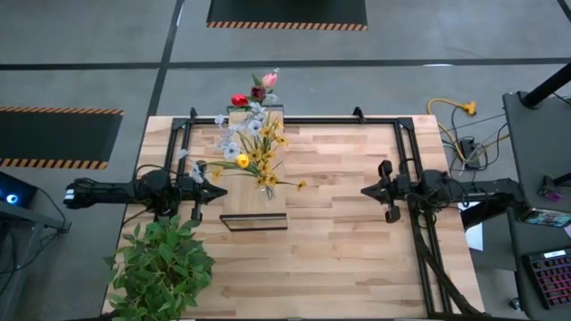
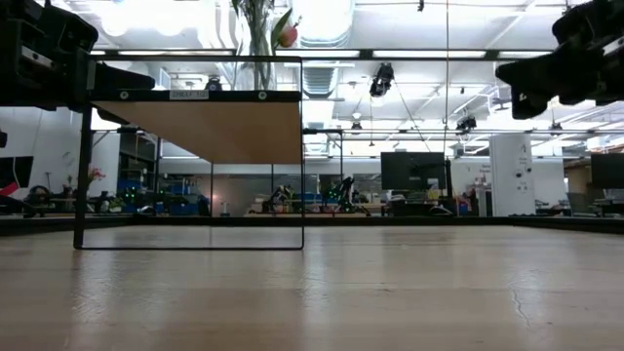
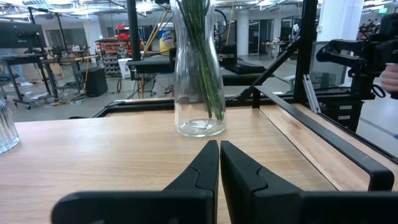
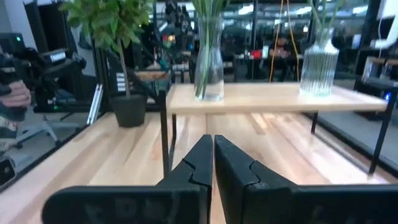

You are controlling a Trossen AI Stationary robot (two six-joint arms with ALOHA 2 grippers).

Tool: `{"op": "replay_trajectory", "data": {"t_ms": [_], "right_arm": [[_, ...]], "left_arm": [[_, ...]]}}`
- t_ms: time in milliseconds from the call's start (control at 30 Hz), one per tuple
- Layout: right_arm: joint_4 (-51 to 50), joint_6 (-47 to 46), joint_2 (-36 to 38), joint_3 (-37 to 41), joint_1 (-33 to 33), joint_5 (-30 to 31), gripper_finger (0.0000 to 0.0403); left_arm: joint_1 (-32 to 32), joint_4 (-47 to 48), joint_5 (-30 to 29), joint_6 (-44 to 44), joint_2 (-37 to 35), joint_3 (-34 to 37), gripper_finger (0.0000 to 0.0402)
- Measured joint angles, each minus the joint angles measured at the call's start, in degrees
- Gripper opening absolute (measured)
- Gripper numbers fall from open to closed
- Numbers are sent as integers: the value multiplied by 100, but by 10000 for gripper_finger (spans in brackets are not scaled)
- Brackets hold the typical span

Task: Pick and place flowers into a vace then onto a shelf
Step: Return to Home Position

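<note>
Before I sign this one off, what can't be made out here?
High view: the flowers hide the smooth vase, the ribbed vase and much of the shelf.
Low view: top edge cuts off the blooms.
Left wrist view: ribbed vase cut by the edge; blooms out of frame.

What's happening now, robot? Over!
Left gripper shut, empty, facing the shelf. Right gripper likewise, opposite side. Flowers in both vases, on shelf. Nothing in the way.
</note>
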State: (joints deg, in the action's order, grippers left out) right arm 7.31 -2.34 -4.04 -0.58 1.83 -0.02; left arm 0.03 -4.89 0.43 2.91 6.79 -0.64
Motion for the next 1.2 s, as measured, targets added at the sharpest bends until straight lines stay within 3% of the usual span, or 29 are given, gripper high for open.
{"op": "replay_trajectory", "data": {"t_ms": [767, 967, 1200], "right_arm": [[-503, -238, 64, 2, 0, 16, 8], [-501, -1035, 57, 2, 4, 10, 8], [-502, -273, 57, 2, 4, 14, 8]], "left_arm": [[0, 0, 0, 1, 0, 0, 0], [0, 0, 0, 1, 0, -1, 0], [0, 0, 0, 1, 0, -1, 0]]}}
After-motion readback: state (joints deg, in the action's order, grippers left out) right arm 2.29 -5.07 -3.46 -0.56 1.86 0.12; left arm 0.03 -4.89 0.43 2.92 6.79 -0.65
